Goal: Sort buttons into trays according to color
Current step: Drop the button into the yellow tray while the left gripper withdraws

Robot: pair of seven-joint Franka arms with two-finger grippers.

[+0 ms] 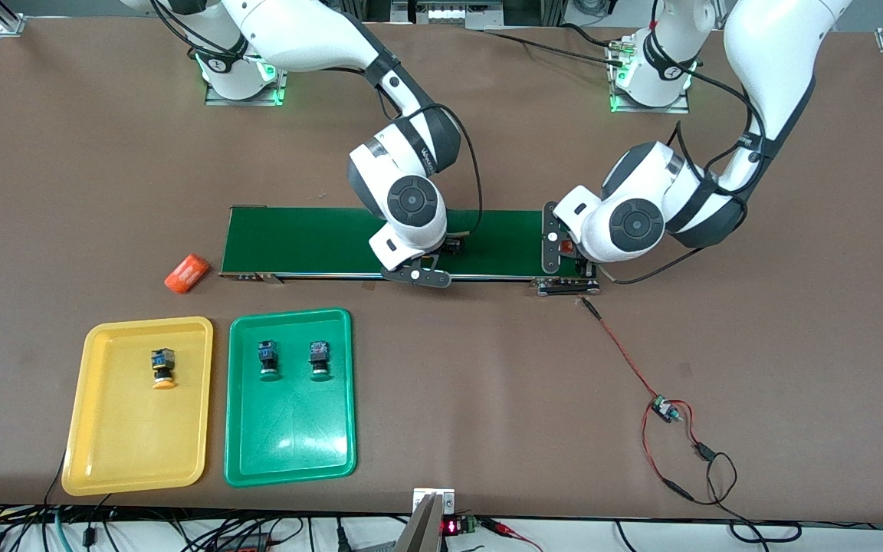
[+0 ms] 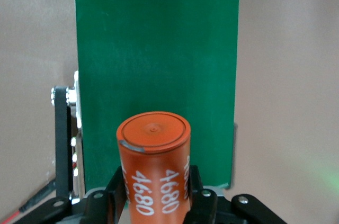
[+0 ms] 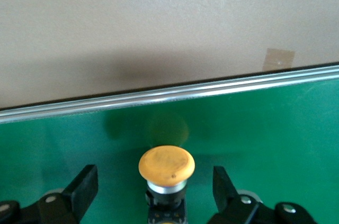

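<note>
Right gripper (image 3: 153, 189): set low over the conveyor belt (image 1: 311, 239) about midway along it; fingers (image 3: 85, 184) spread wide on either side of a yellow-capped button (image 3: 166, 168), with a gap on each side. Nothing is gripped.
Left gripper (image 2: 156, 192): positioned at the belt's end toward the left arm; closed partway on an orange cylinder (image 2: 154, 168) printed with white numbers, which is held upright.
Yellow tray (image 1: 96, 452): placed nearer the front camera than the belt, toward the right arm's end; one yellow-capped button (image 1: 163, 366) is contained.
Green tray (image 1: 292, 445): set just beside the yellow tray; two green-capped buttons (image 1: 268, 359) (image 1: 320, 359) are held side by side.
Second orange cylinder (image 1: 187, 274): laid on its side on the table (image 1: 794, 322), near the belt's end toward the right arm.
Wired module (image 1: 665, 410): rested on the table toward the left arm's end.
</note>
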